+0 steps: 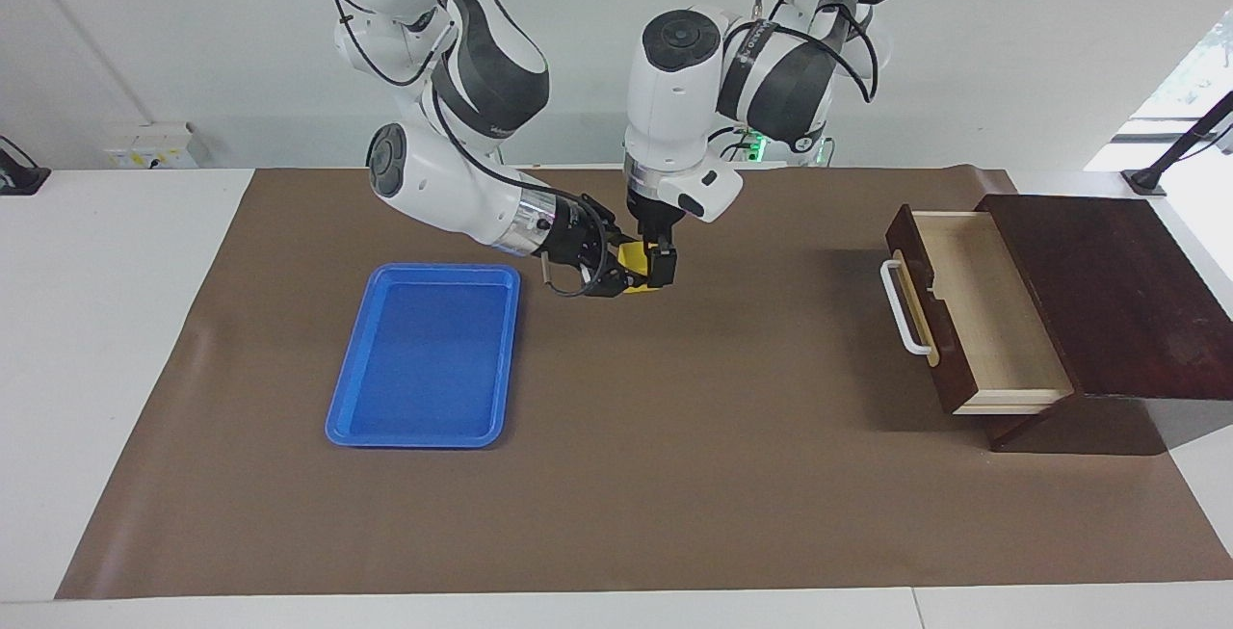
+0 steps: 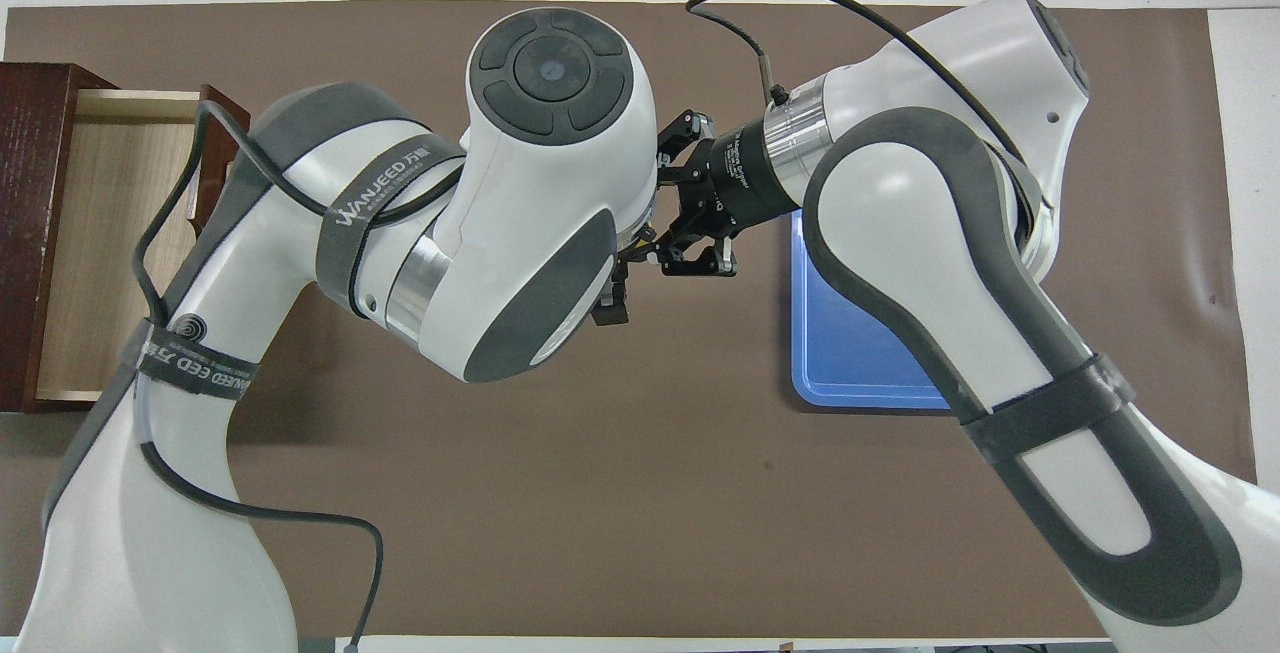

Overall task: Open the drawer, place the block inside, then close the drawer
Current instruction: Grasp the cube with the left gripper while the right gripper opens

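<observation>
The small yellow block point(image 1: 634, 270) hangs above the brown mat, between the blue tray and the drawer. My right gripper point(image 1: 621, 275) reaches in sideways and is shut on it. My left gripper point(image 1: 655, 263) comes straight down onto the same block with its fingers point(image 1: 664, 267) spread on either side. Whether they touch the block I cannot tell. In the overhead view the left wrist hides the block. There only the right gripper point(image 2: 662, 238) and one of the left gripper's fingertips point(image 2: 610, 308) show. The drawer point(image 1: 983, 311) stands pulled open at the left arm's end, with a white handle point(image 1: 901, 306) and an empty pale interior point(image 2: 100, 233).
A flat blue tray point(image 1: 424, 354) lies empty on the mat toward the right arm's end, partly under the right arm in the overhead view point(image 2: 850, 353). The dark wooden box point(image 1: 1108, 292) holds the drawer. The brown mat point(image 1: 674, 475) covers the table.
</observation>
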Motion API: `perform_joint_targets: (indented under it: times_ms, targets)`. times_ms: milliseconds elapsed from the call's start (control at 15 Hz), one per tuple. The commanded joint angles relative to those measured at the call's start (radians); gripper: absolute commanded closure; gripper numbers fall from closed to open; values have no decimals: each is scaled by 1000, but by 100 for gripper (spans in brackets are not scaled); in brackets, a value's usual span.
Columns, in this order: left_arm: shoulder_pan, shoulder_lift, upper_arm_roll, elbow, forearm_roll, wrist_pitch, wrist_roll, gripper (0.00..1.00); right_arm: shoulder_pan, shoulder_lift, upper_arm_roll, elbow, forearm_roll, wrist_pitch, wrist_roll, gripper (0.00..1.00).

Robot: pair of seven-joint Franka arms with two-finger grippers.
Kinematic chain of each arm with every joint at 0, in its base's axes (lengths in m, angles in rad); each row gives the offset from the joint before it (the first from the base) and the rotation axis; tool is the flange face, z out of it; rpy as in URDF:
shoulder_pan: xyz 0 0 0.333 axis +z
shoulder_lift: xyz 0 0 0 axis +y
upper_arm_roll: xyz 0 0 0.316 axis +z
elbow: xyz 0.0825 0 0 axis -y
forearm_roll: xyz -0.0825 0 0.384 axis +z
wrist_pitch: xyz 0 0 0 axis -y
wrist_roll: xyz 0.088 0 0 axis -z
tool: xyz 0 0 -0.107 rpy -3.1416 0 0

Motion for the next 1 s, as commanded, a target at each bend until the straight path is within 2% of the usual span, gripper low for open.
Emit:
perform_joint_targets:
  times_ms: [0,67,133,267,333,800,867,933]
  targets:
    - [-22,27,22,50,9,-40,-15,22,-2,-12,3,-2,10,6,29,100]
    - [-20,27,22,50,9,-40,-13,30,-2,-12,3,-2,10,6,29,100]
    - [-20,27,23,50,9,-37,-13,44,-3,-12,3,-2,10,6,29,100]
    - [-13,24,22,49,8,-26,-7,96,-3,-12,3,-2,10,6,29,100]
    - [-11,24,22,50,8,-26,-7,100,-3,-12,3,-2,10,6,29,100]
    - [-9,16,17,49,9,-20,-3,100,-5,-10,1,-2,10,5,29,100]
    - [-9,16,17,49,9,-21,-3,100,-8,-10,1,-2,16,3,38,59]
    - [-8,15,15,49,9,-20,-3,100,-8,-12,0,-2,17,8,58,1]
